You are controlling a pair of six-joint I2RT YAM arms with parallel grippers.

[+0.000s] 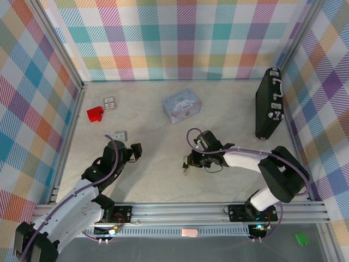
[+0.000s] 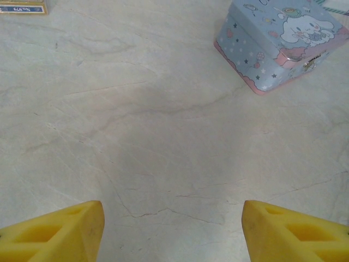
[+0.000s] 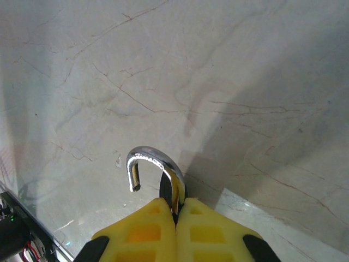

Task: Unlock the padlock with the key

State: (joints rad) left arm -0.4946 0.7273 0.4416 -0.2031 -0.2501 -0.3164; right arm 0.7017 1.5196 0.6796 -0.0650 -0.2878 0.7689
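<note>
Right claw [image 3: 175, 212] is clenched on the tiny black padlock [image 3: 150, 158], the silvery shackle's free end just ahead of it, so it looks unlocked already. Left claw [image 2: 173, 221] is released and empty. Next move is probably just setting it down gently.

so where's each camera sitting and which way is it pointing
Top external: above and behind the arms, looking down on the table; both arms show, bases at the bottom.
Left wrist: on the left arm, looking down and ahead across the table; the left gripper's yellow fingers stand apart at the bottom corners.
Right wrist: on the right arm, close to the table; the right gripper is shut on the padlock, its shackle sticking out.
Shared: top and left wrist views both show the pale blue tin.
</note>
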